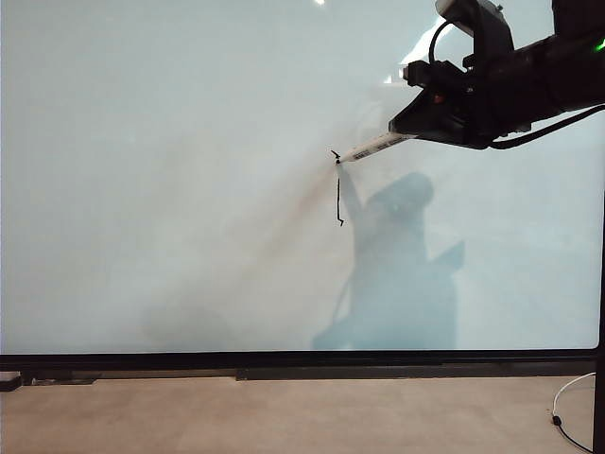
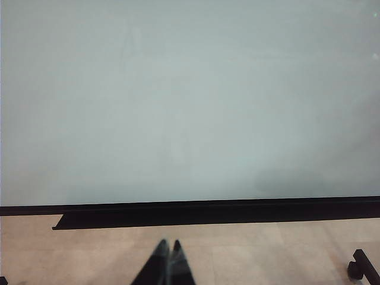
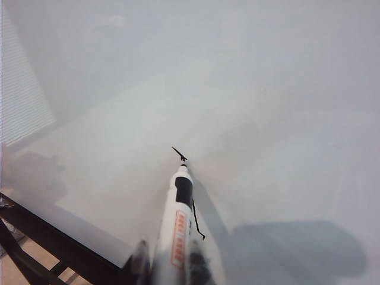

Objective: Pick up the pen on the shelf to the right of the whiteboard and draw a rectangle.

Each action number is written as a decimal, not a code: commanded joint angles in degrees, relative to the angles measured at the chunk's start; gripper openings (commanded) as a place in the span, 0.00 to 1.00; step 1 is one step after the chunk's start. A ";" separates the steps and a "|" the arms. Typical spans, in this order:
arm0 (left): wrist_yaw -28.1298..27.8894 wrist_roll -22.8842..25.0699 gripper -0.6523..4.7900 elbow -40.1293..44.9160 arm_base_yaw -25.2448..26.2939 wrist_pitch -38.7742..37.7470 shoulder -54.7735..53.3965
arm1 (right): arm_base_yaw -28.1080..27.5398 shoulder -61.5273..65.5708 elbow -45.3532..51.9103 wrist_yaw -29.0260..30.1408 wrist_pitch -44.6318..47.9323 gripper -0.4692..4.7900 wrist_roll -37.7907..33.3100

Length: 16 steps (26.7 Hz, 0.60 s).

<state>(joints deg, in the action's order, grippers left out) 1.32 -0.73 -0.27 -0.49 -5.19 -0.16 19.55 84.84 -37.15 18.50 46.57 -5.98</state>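
Observation:
The whiteboard (image 1: 170, 189) fills the exterior view, pale and glossy with a thin black frame. My right gripper (image 1: 402, 137) reaches in from the upper right and is shut on the pen (image 1: 376, 146), a white barrel with lettering. The pen's black tip touches the board right of centre. In the right wrist view the pen (image 3: 178, 219) sticks out between the two fingers (image 3: 141, 256). A thin black stroke (image 1: 338, 200) runs down from just under the tip, with a small tick beside the tip; no closed rectangle shows. My left gripper (image 2: 169, 244) hangs shut and empty, low over the floor before the whiteboard (image 2: 190, 107).
A black ledge (image 1: 378, 372) runs under the board's lower frame, above beige floor. A white cable (image 1: 565, 416) lies at the lower right by the black side post (image 1: 599, 284). The arm's shadow falls on the board. A black stand foot (image 2: 361, 267) is near the left gripper.

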 commanded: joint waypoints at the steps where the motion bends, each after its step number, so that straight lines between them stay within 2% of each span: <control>1: 0.00 0.07 0.11 -0.11 0.00 0.55 -0.02 | 0.07 -0.15 -0.22 -2.05 1.11 0.08 0.22; 16: 0.00 0.07 0.11 -0.11 0.00 0.52 -0.02 | -2.12 -2.47 -0.11 -3.30 -0.79 0.08 2.19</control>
<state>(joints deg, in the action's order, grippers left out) 1.32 -0.73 -0.27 -0.49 -5.17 -0.16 17.91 82.78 -36.99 16.82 45.06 -4.14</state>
